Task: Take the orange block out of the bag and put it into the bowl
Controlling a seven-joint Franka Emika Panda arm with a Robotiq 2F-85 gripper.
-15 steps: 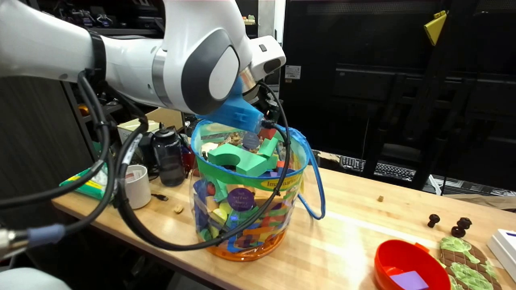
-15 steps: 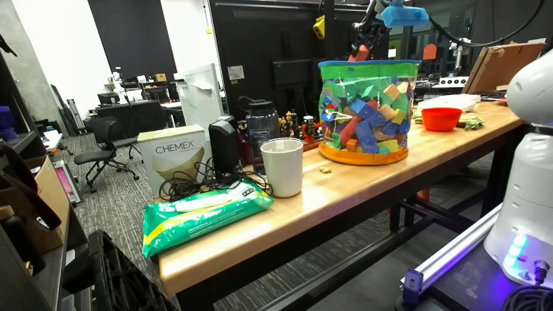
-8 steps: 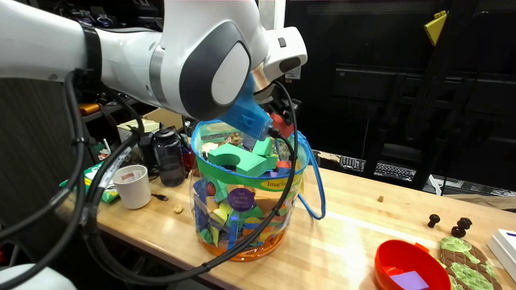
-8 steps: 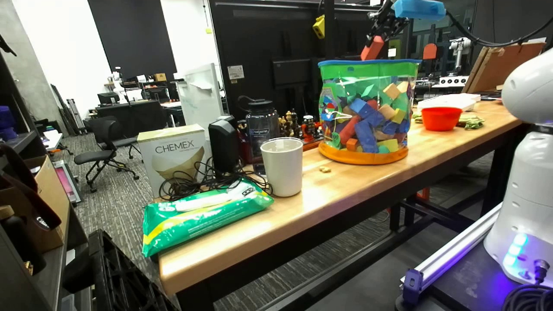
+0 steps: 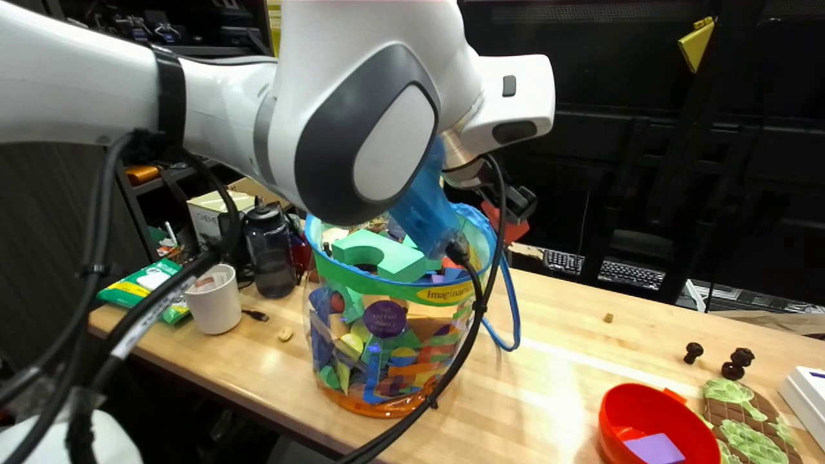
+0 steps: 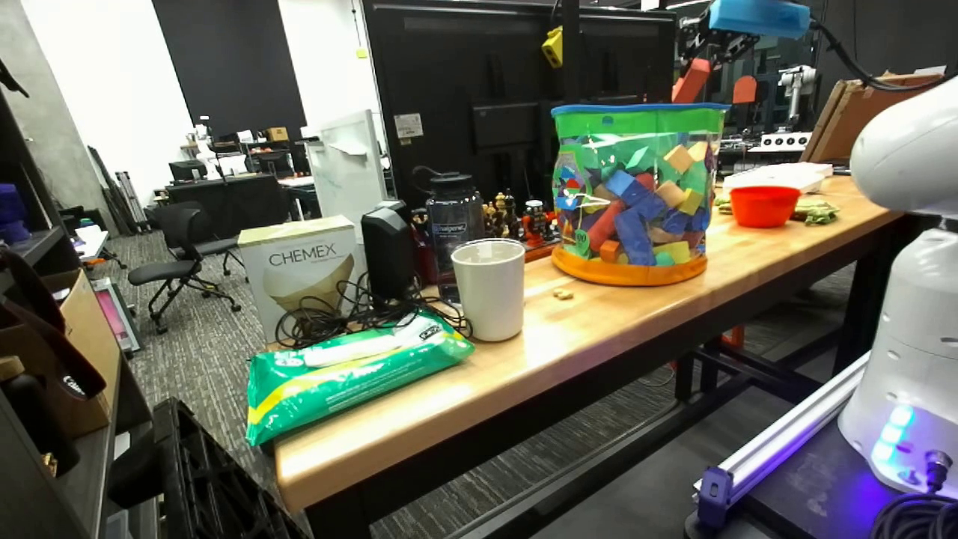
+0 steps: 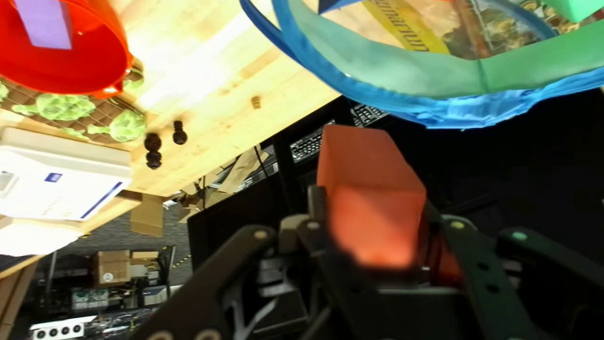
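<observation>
My gripper [image 7: 370, 212] is shut on the orange-red block [image 7: 363, 160], which sticks out past the fingertips. In both exterior views the block [image 5: 506, 222] [image 6: 691, 81] hangs tilted at the far side of the bag, above its rim. The clear bag [image 5: 341, 267] [image 6: 636, 120] has a blue rim and an orange base and is full of coloured blocks. Its rim [image 7: 401, 85] crosses the top right of the wrist view, apart from the block. The red bowl [image 5: 670, 412] [image 6: 763, 208] [image 7: 75, 75] stands on the table with a light purple block [image 5: 654, 448] in it.
A blue strap handle [image 5: 512, 309] loops beside the bag. A green-patterned cloth [image 5: 744, 419], a white box [image 5: 809, 393] and small dark pieces [image 5: 693, 352] lie near the bowl. A white cup [image 6: 488, 292] and dark bottle [image 5: 269, 251] stand on the bag's other side. A black panel [image 5: 644, 161] rises behind.
The gripper, with the block in it, has moved up and sideways across the bag's rim toward the bowl's side. The block has come out from among the blocks. Bag and bowl stay put.
</observation>
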